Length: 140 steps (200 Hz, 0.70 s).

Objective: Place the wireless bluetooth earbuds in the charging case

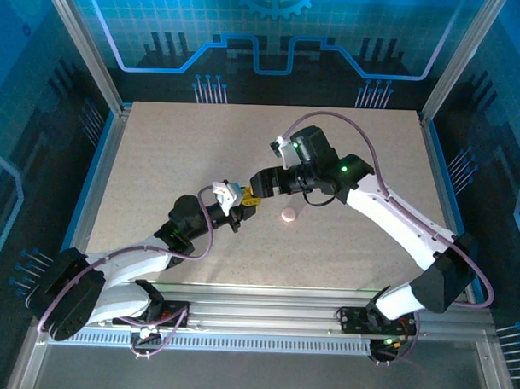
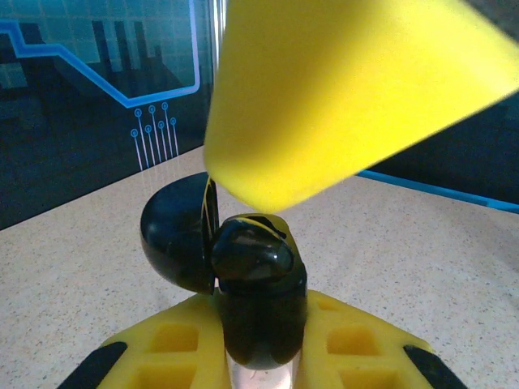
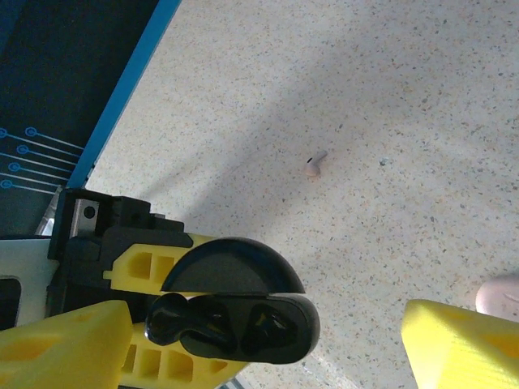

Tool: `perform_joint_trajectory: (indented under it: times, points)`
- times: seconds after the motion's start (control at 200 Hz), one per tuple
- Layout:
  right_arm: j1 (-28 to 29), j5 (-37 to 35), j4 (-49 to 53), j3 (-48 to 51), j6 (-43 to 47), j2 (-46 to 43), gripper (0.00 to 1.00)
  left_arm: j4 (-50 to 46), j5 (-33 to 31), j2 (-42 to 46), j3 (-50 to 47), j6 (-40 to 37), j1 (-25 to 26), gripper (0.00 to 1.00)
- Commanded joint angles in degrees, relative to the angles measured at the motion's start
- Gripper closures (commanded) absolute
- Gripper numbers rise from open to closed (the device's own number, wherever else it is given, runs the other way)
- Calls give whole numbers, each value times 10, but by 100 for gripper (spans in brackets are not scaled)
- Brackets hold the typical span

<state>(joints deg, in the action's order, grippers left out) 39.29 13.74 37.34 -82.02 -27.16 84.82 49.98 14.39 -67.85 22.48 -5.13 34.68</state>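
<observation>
The pale pink earbud (image 3: 315, 162) lay alone on the speckled table (image 1: 159, 157), well apart from the black charging case (image 3: 276, 344) and touched by nothing. That case was near the middle of the table with its domed lid swung open. The left gripper (image 2: 263, 356) was clenched on its lower body, yellow fingers (image 2: 170, 348) pressed to either side. Inside the open case a glossy black earbud (image 3: 190, 320) sat at one end; whether a second one filled the other well could not be told. The right gripper (image 3: 263, 332) reached from the right and hung over the case with its jaws spread wide, one yellow finger on each side, grasping nothing. In the left wrist view one of its fingers (image 2: 349, 89) hung just above the case's rim. A pale pink round case (image 1: 288, 216) rested on the table just right of and nearer than both grippers
</observation>
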Motion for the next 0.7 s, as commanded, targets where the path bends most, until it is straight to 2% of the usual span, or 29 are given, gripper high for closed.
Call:
perform_joint_trajectory:
  times: [0.0,0.32,0.695]
  points:
    - [9,3,11,-22,9,8,12,4,1,14,14,-16,4,88]
    - [15,-1,34,-37,18,25,12,4,-1,15,15,-17,3,88]
    - [15,-6,43,-44,26,29,20,4,-1,16,15,-17,3,88]
